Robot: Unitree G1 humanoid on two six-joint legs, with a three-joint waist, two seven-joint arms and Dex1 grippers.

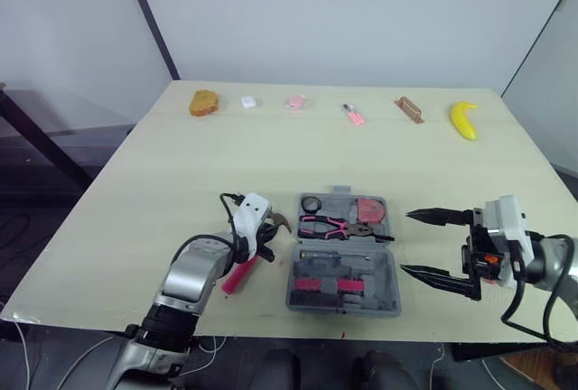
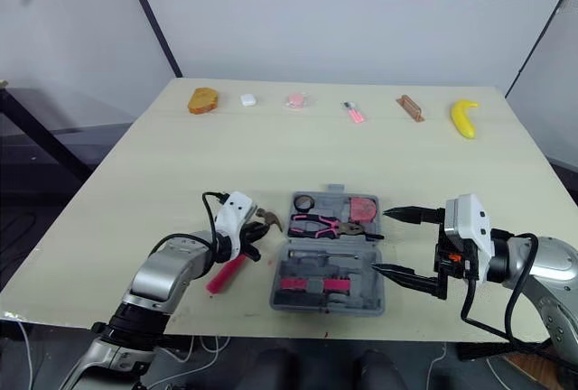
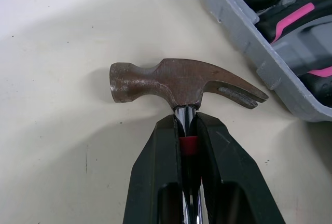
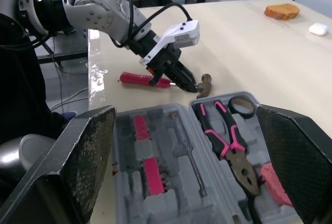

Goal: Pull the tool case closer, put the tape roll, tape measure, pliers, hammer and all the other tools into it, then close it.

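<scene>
Open tool case (image 1: 343, 264) near the surface's (image 1: 181, 164) front edge, hammer (image 3: 171, 81) outside it.
Head view: pliers (image 1: 327, 225), tape roll (image 1: 312, 204) and tape measure (image 1: 369, 209) lie in the case; right hand (image 1: 405, 244) is spread beside it. Left wrist view: left hand (image 3: 187, 123) pinches the hammer's neck, with its head just beside the case wall. Right wrist view: a finger (image 4: 301, 162) partly hides the tape measure.

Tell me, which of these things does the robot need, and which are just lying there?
For the job: case, hammer held in the left gripper, pliers, tape roll, tape measure.

Lying about: bread, white block, pink disc, pink stick, brown bar, banana.
</scene>
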